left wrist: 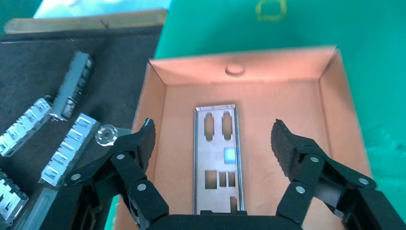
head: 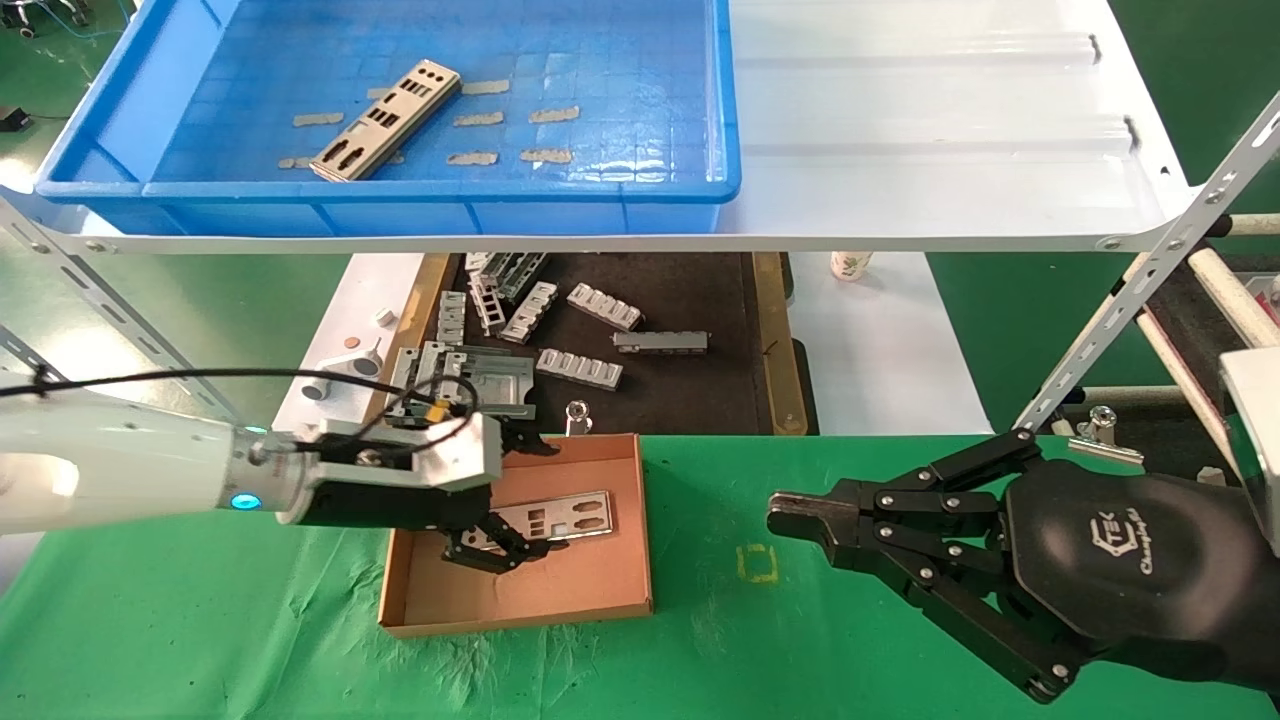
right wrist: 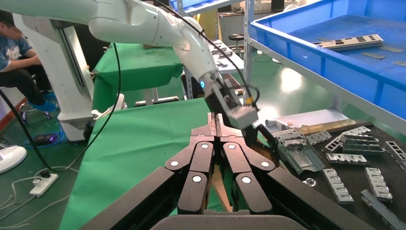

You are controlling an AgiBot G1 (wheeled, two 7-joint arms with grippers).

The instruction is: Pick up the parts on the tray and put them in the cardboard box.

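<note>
One silver part (head: 385, 120) lies on the floor of the blue tray (head: 200, 200) on the upper shelf; the same part (right wrist: 354, 42) and tray (right wrist: 335, 67) also show in the right wrist view. On the green cloth below, the cardboard box (head: 560, 590) holds another flat part (head: 560, 518). My left gripper (head: 530, 500) hangs open low over the box. In the left wrist view that part (left wrist: 215, 158) lies flat on the box floor (left wrist: 297, 96), and the pads (left wrist: 143, 141) stand apart on either side without touching it. My right gripper (head: 790, 515) is shut and empty over the cloth to the right of the box.
A black mat (head: 690, 400) with wood-coloured edges lies behind the box and carries several grey slotted brackets (head: 590, 305). The white shelf (head: 950, 150) overhangs it, with slanted metal struts (head: 1150, 290) at the right. A yellow square mark (head: 757, 563) sits on the cloth.
</note>
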